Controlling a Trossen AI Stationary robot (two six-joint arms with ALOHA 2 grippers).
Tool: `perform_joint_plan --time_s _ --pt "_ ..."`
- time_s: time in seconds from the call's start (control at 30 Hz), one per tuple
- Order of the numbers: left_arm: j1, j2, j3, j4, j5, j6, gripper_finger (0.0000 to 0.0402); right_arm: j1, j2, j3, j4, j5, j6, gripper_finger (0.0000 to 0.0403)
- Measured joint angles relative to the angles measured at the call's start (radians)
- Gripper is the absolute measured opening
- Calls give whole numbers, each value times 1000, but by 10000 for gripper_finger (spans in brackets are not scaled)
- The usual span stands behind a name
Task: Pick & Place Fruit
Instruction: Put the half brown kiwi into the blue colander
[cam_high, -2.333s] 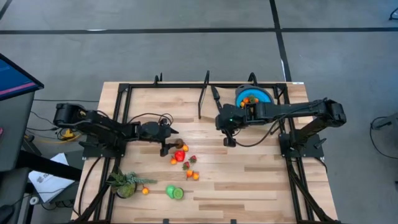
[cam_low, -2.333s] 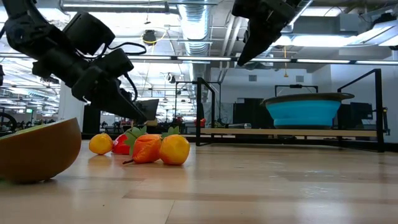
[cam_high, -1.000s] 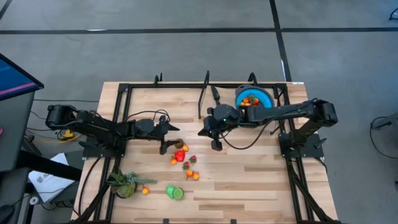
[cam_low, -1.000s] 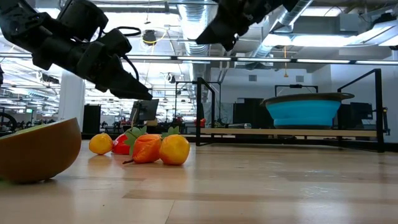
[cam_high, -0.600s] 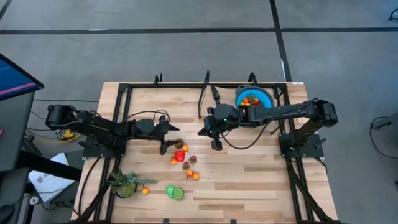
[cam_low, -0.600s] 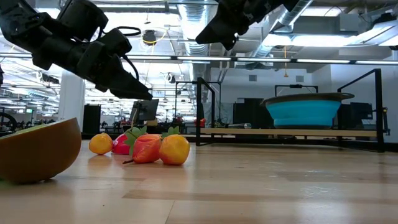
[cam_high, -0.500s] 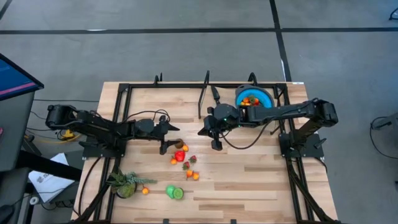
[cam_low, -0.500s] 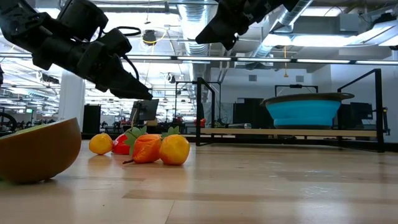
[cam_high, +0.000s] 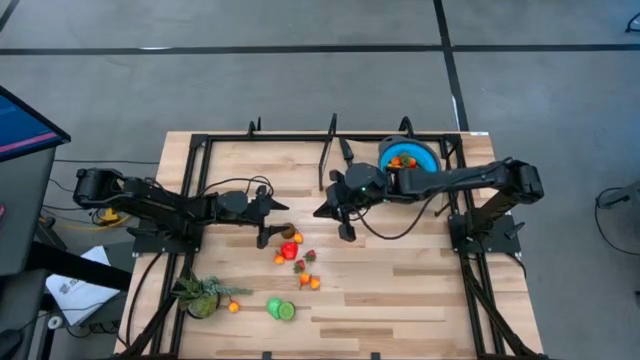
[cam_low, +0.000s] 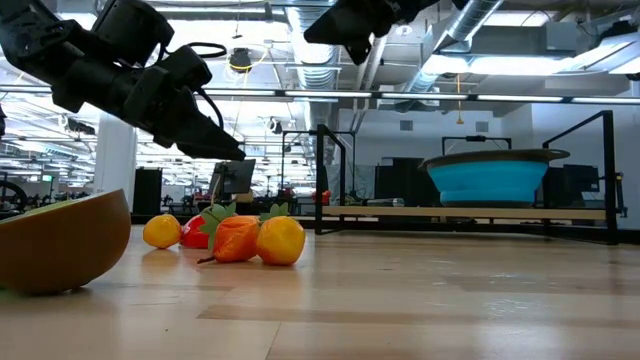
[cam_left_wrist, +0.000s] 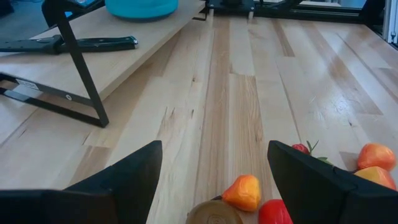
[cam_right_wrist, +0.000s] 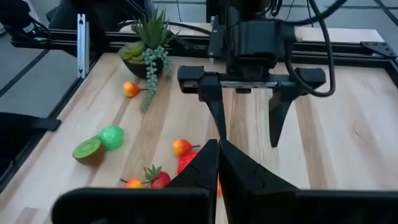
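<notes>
Several small toy fruits (cam_high: 293, 252), red, orange and brown, lie loose on the wooden table, also seen in the low view (cam_low: 240, 238). My left gripper (cam_high: 280, 208) hangs open above the far edge of this cluster; between its fingers (cam_left_wrist: 214, 149) an orange fruit (cam_left_wrist: 244, 191) and a red one (cam_left_wrist: 273, 211) show below. My right gripper (cam_high: 320, 211) is shut and empty, high over the table (cam_low: 330, 25), just right of the left gripper (cam_right_wrist: 245, 112). The blue bowl (cam_high: 407, 157) at the far right holds several fruits.
A spiky potted plant (cam_high: 203, 296), a small orange fruit (cam_high: 234, 307) and a green fruit beside a kiwi half (cam_high: 281, 310) sit near the table's near-left corner. A black-handled knife (cam_left_wrist: 68, 43) lies at the far side. Black frame rails (cam_high: 325, 160) border the table.
My right gripper has risen a little and drifted slightly toward the table's left, staying shut. The left arm has risen a little too, and the fruits have kept still.
</notes>
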Motion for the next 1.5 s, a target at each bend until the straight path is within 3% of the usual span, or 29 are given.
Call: perform_joint_plan --time_s 0.4,0.9,1.23,1.5 --pt "0 0 0 0 -1 -106 285 -40 0 84 -226 -1 -6 5" --pt "0 0 0 0 -1 -159 285 -43 0 85 -53 -1 -9 5" --pt "0 0 0 0 -1 -159 285 -59 0 85 67 1 -215 5" --pt "0 0 0 0 -1 -123 285 -81 0 85 16 1 -216 5"
